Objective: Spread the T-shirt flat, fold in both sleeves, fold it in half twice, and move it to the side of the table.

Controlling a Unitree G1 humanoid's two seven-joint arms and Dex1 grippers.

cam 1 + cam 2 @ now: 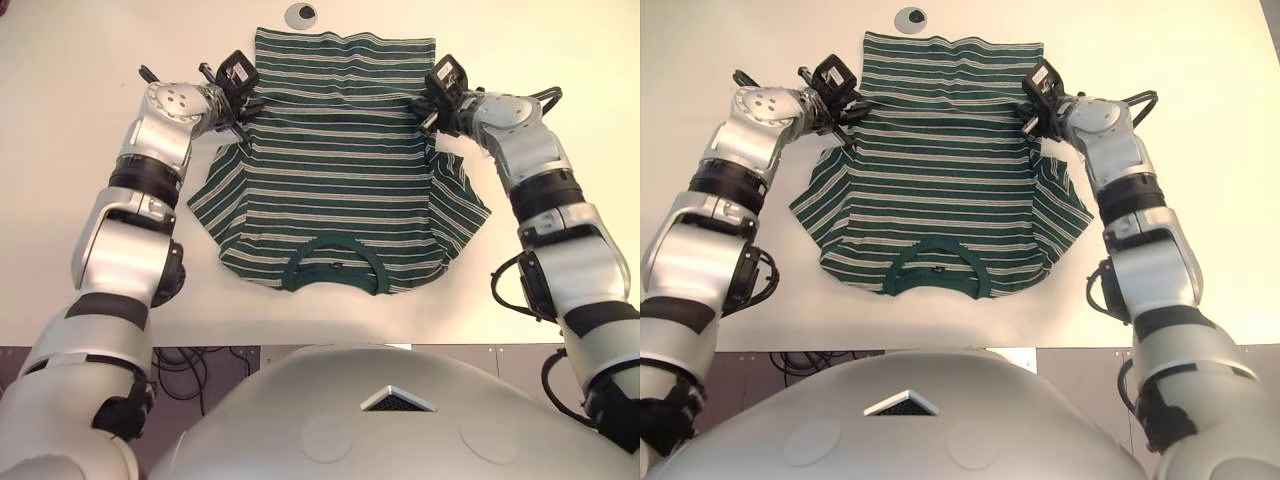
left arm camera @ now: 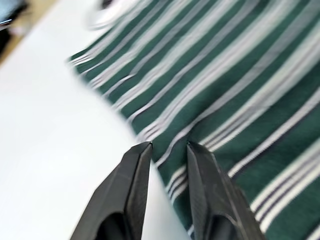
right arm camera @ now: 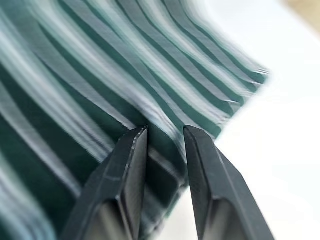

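One dark green T-shirt with white stripes point(image 1: 335, 170) lies on the white counter point(image 1: 80, 60), roughly midway between the two arms. Its long axis runs from near to far. The ribbed collar point(image 1: 335, 262) points toward the robot, close to the counter's near edge, and the straight hem point(image 1: 345, 40) lies at the far end. The body is spread mostly flat. Its two short sleeves splay outward at the near end: the left sleeve point(image 1: 212, 195) lies smooth, and the right sleeve point(image 1: 462, 205) is somewhat rumpled along its outer edge.

The left tool point(image 1: 240, 100) sits at the T-shirt's left side edge, in the far half of the garment. In its wrist view the two black fingers point(image 2: 125, 190) stand a narrow gap apart. The cloth's edge and a strip of bare counter show through the gap, and nothing is clamped.

The right tool point(image 1: 432, 105) sits opposite it, at the right side edge and about level with the left one. Its two black fingers point(image 3: 120, 185) are likewise slightly apart, with striped cloth showing through the gap and nothing pinched.

One small round grey disc with a dark centre point(image 1: 301, 14) lies on the counter just beyond the hem, near the T-shirt's far left corner.
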